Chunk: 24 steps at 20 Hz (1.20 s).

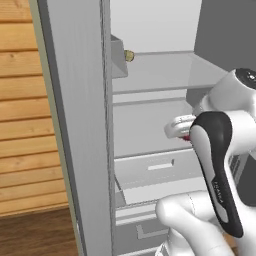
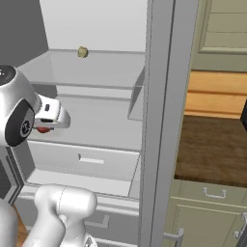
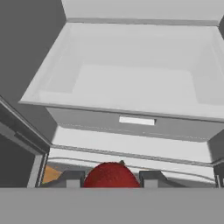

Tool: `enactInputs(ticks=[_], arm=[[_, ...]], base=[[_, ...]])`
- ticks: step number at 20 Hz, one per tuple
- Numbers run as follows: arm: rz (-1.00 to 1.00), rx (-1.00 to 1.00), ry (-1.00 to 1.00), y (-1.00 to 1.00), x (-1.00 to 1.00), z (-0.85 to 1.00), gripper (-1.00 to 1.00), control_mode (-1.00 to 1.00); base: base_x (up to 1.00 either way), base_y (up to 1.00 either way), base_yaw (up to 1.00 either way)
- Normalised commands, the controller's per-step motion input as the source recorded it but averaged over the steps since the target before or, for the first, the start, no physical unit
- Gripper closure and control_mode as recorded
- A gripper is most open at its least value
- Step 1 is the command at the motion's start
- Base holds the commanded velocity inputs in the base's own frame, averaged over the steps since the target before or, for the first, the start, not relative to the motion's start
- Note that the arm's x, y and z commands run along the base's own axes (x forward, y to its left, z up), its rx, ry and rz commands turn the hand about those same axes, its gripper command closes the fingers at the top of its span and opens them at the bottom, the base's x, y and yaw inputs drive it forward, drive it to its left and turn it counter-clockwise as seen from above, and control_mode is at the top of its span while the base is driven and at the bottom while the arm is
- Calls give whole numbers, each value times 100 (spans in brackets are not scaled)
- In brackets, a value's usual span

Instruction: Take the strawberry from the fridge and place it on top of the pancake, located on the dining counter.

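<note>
The jaws of the gripper (image 3: 111, 178) are closing tight on the strawberry (image 3: 111, 176), which is sitting between the two dark finger tips (image 3: 72, 178) in the hand view. In the left base view a sliver of the red berry (image 1: 186, 137) is peeking out under the hand, and in the right base view it is showing just below the white hand (image 2: 43, 129). The berry is hanging in the grip in front of the fridge (image 1: 82, 125) shelf (image 2: 101, 123), clear of that shelf's front edge and above the closed drawer (image 3: 131, 87), not resting on anything as far as can be told.

A small yellowish lump (image 2: 82, 51) is lying on the upper shelf (image 2: 87, 67), well apart from the hand and of no concern here.

The step in hand looks like carrying the berry out of the fridge. To do it well, the hand is best drawn straight back toward the base, keeping level, so the berry is not scraping the shelf edge or the drawer front. The door (image 1: 75, 150) is standing close on the arm's left and the other open door on its right, so the elbow needs watching while the arm is retreating. The grip should be kept firm but no tighter, since such a small round fruit is likely to squirt out if squeezed or jolted.
</note>
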Motion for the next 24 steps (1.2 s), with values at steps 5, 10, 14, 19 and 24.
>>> enactInputs(ticks=[5,10,14,19,24], arm=[[-17,-7,19,-35,-24,-86,100,-100],[-25,3,2,-41,-1,-23,100,-100],[-24,0,3,-35,0,-33,100,-100],[-12,0,0,-16,0,-25,100,-100],[4,0,0,-1,7,0,100,-100]], base=[[0,0,0],[0,0,0],[0,0,0],[0,0,0],[0,0,0]])
